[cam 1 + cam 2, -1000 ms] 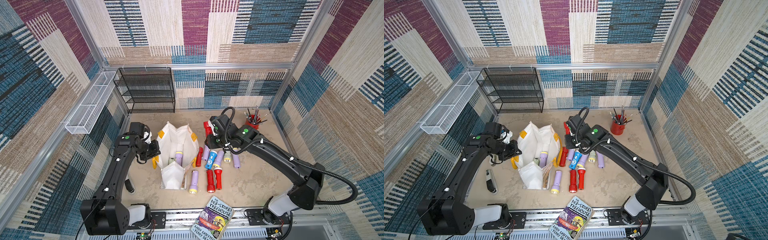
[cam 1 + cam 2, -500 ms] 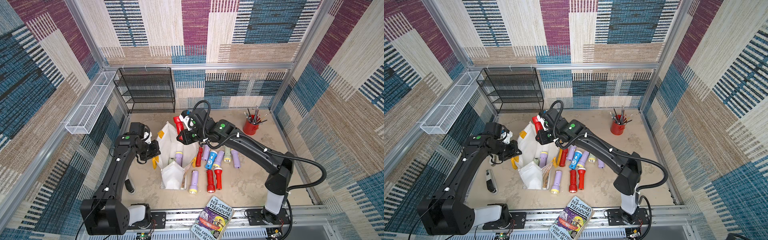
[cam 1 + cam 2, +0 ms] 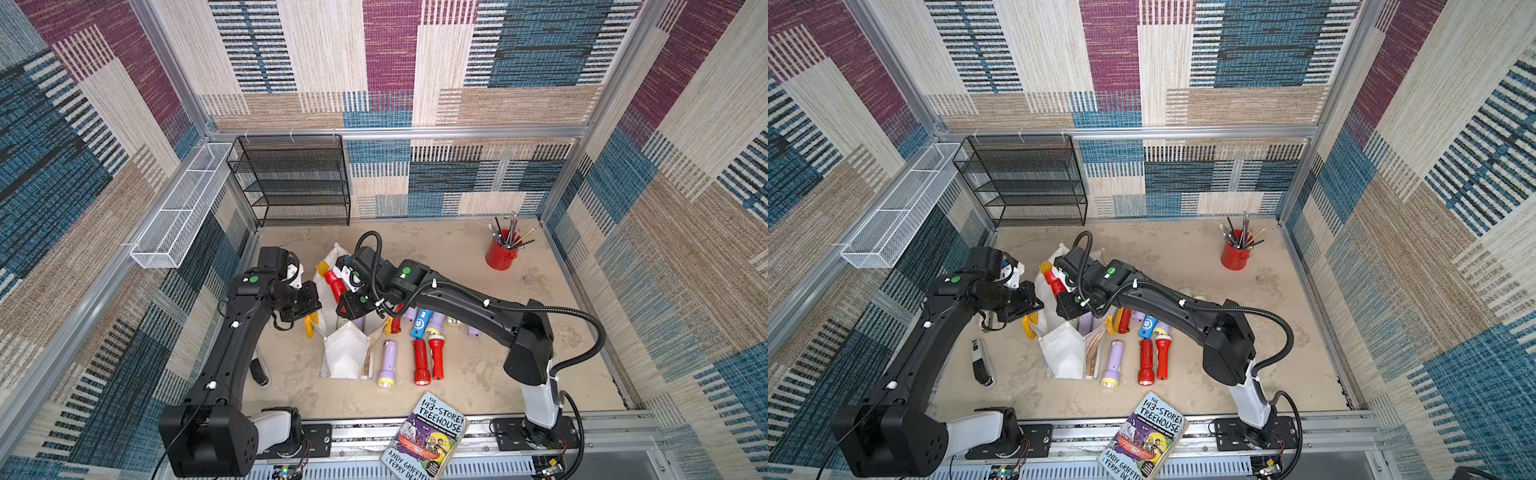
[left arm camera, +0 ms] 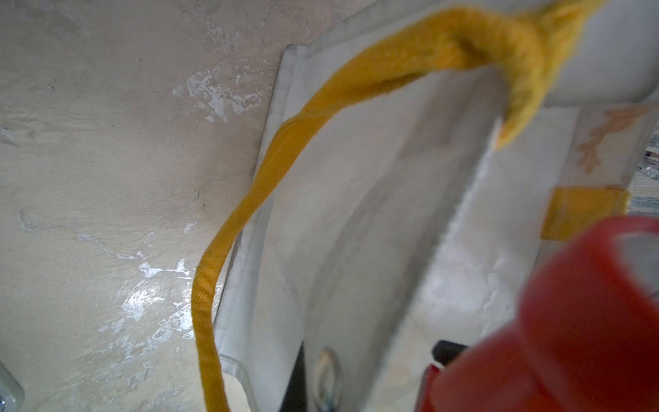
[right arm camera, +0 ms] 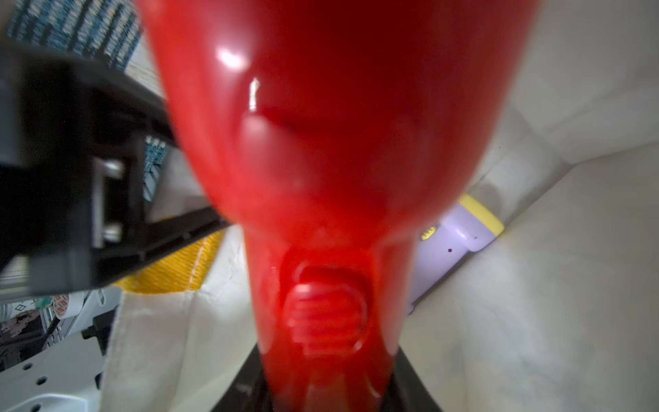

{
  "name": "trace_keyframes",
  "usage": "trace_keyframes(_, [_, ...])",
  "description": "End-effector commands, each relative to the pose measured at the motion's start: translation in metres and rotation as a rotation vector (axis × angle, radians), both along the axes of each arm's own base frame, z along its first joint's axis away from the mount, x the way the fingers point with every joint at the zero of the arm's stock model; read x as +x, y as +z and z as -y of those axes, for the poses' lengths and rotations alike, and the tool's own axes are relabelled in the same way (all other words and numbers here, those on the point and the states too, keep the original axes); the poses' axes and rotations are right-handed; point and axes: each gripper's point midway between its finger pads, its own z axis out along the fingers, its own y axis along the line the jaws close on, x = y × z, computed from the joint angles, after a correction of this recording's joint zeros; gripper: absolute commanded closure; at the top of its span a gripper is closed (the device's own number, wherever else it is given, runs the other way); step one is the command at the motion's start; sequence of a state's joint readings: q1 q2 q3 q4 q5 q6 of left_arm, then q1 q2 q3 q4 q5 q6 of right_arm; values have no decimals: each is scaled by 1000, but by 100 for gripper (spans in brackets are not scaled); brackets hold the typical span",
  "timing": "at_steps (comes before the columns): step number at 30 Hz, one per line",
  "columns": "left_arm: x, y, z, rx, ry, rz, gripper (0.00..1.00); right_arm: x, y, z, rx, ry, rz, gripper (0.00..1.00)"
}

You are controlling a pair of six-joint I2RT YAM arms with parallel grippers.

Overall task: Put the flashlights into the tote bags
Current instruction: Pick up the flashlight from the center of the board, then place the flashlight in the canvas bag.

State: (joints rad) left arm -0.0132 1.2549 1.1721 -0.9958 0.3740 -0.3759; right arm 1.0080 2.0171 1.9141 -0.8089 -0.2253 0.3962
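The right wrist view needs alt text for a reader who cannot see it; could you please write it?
A red flashlight, held in the right gripper, fills the frame, blurred and close, over the open white tote bag. A lilac flashlight with a yellow head lies inside the bag, and a yellow handle shows at its rim.

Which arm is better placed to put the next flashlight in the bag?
Right: the right gripper holds a red flashlight over the tote bag; the left gripper is shut on its white rim.
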Motion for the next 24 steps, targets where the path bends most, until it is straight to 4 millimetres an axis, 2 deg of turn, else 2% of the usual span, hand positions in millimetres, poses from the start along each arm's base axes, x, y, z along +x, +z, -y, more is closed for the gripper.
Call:
trace_keyframes(1, [8,7,2,-23,12,46,100,-4,-13,-5,10,10,-37,71])
trace_keyframes(7, [7,4,3,-33,17,53,100,-9,-33,-12,12,23,-95,71])
trace_keyframes(14, [4,2,1,-26,25,61,100,-19,-73,-19,-16,47,-201,70])
trace_keyframes(24, [3,4,0,-24,29,73,100,-27,-110,-20,-62,47,-293,66])
